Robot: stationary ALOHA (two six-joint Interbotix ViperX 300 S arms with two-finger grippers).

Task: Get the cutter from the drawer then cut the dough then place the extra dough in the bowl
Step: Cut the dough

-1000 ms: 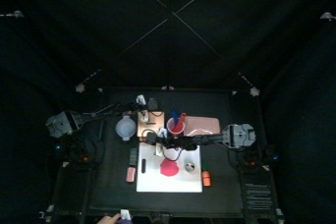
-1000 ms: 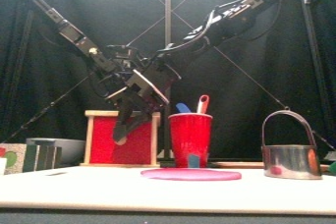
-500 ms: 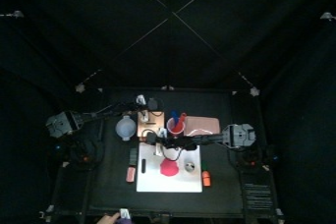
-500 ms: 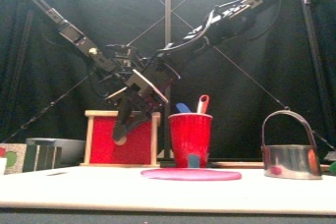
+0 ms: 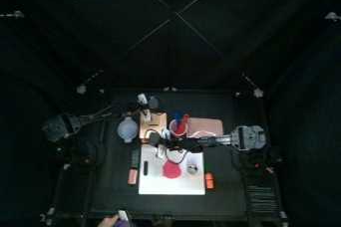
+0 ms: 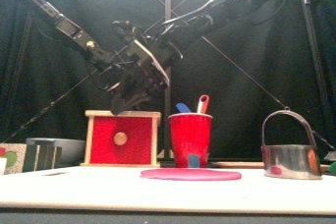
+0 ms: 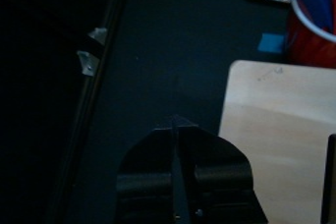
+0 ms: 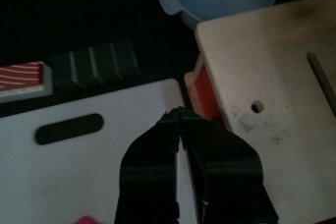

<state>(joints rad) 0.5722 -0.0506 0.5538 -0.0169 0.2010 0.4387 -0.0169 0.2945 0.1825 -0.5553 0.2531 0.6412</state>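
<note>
Left tool [image 7: 176,125] and right tool [image 8: 175,115] both pinched tight on nothing, raised close together above the wooden box [image 6: 121,138]. Cutter [image 6: 289,154] upright on the white board [image 5: 160,185], right of the flat pink dough [image 6: 192,175]; blue-grey bowl [image 5: 127,129] left of the box.

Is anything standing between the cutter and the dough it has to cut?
Nothing visible does. The cutter stands on the board, to the right of the dough in the front view, with only bare board between them. The red cup stands behind the dough, off that line.
</note>
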